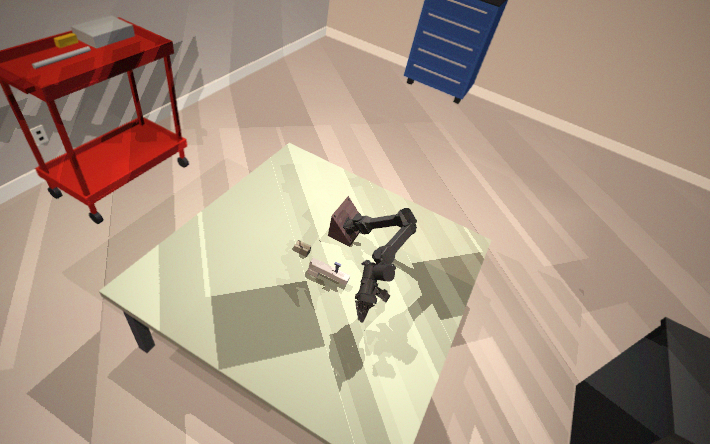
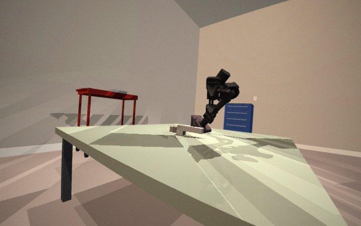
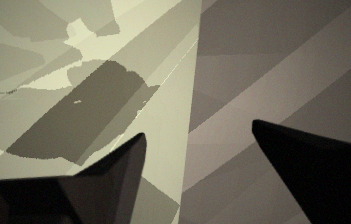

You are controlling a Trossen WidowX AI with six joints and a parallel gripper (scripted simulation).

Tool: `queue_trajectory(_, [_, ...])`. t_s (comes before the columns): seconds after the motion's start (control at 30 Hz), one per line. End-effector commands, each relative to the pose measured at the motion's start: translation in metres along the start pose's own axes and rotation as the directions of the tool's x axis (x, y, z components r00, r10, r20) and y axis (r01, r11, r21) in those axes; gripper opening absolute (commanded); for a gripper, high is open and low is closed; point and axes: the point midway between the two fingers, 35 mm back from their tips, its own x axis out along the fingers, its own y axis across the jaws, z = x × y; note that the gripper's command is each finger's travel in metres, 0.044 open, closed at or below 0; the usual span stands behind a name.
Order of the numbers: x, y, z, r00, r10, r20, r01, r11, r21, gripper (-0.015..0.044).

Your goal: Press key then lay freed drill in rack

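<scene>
Wrist view: hand (image 1: 361, 315) (image 3: 198, 131) open, fingers apart, above pale green desk (image 1: 181, 264) (image 2: 148, 160) (image 3: 168, 125) | top view: pinkish slotted block (image 1: 322, 274) (image 2: 190, 129) rests on desk, small tan block (image 1: 301, 248) (image 2: 173, 129) nearby

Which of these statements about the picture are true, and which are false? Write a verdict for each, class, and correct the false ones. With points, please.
1. The end effector (image 1: 361, 317) (image 3: 198, 131) is open. True.
2. The end effector grips a drawer handle. False: nothing is between its fingertips.
3. The cart (image 1: 91, 198) (image 2: 88, 112) is red. True.
4. The drawer cabinet (image 1: 449, 49) (image 2: 238, 115) is green. False: it is blue.
5. A yellow block (image 1: 65, 40) lies on the cart's lower shelf. False: it is on the upper one.
</scene>
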Motion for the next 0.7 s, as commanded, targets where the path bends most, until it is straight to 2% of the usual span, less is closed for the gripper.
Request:
queue_trajectory(0.0, [0.000,0.000,0.000,1.000,0.000,0.000,0.000,1.000,0.000,0.0374])
queue_trajectory(0.27, [0.000,0.001,-0.003,1.000,0.007,-0.007,-0.007,1.000,0.010,0.0164])
queue_trajectory(0.47, [-0.027,0.051,-0.076,0.953,0.237,-0.188,-0.154,0.915,0.372,0.0006])
queue_trajectory(0.67, [-0.075,0.108,-0.125,0.835,0.486,-0.259,-0.156,0.659,0.736,0.0000])
